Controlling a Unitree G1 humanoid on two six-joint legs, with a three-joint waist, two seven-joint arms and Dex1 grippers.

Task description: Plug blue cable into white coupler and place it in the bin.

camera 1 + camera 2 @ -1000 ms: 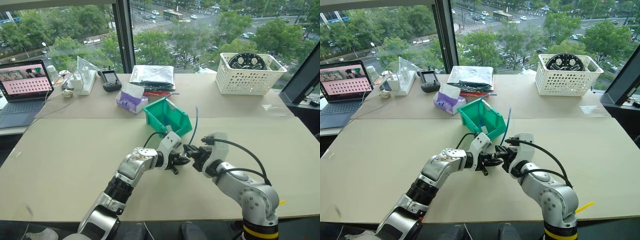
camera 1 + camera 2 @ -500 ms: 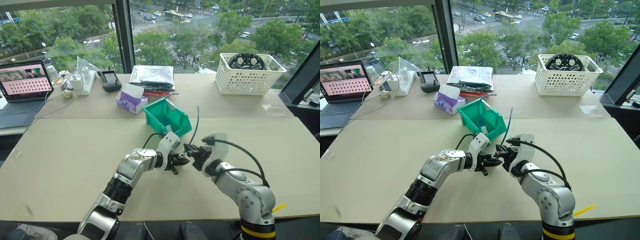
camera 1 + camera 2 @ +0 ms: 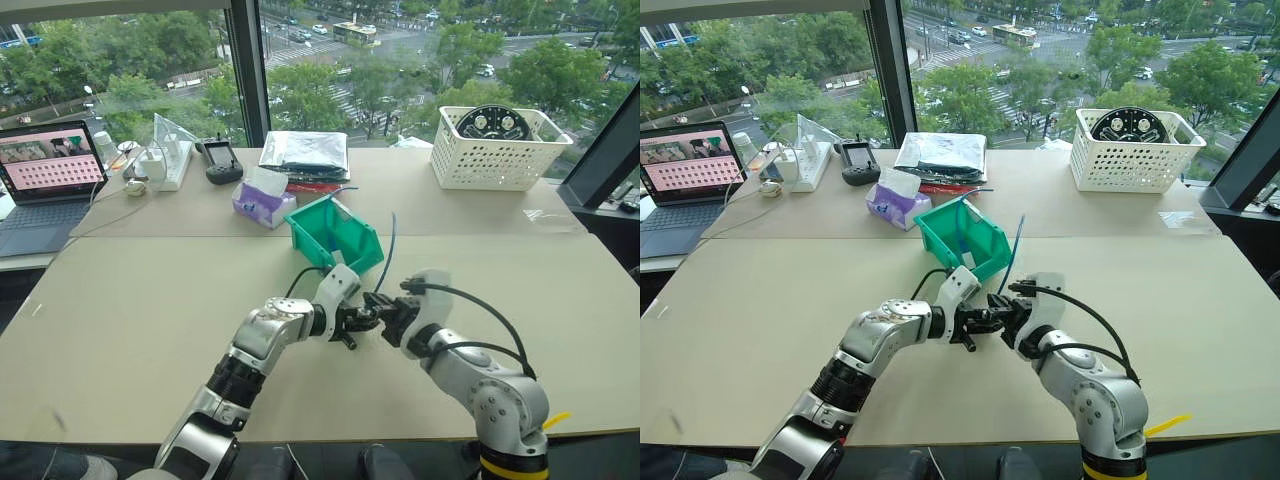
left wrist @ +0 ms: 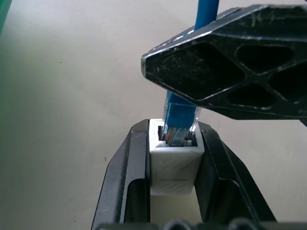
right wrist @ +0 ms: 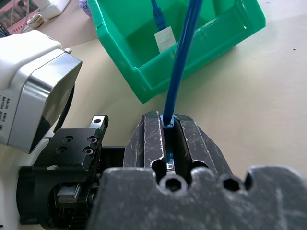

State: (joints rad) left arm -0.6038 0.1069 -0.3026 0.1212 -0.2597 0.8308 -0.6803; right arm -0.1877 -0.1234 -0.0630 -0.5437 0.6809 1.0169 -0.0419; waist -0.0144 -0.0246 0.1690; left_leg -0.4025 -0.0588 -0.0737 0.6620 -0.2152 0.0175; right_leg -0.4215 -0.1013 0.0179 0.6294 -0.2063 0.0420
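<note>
Between my left gripper's (image 4: 173, 158) black fingers sits the white coupler (image 4: 173, 165), a ridged plastic block, clamped snug. My right gripper (image 5: 169, 127) pinches the blue cable (image 5: 181, 62) tight, its plug at the coupler's socket. Just beyond both: the green bin (image 3: 333, 232), glossy plastic, another cable inside.

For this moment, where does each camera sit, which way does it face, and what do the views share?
Left and right eye views: on the head, looking forward and down at the table; both arms show, the left gripper meeting the right gripper before the small green plastic bin.
Left wrist view: along its fingers, clamping the tiny white plastic coupler.
Right wrist view: along its shut fingers, toward the bin.
Shared: the thin light-blue cable, its plug at the coupler.
</note>
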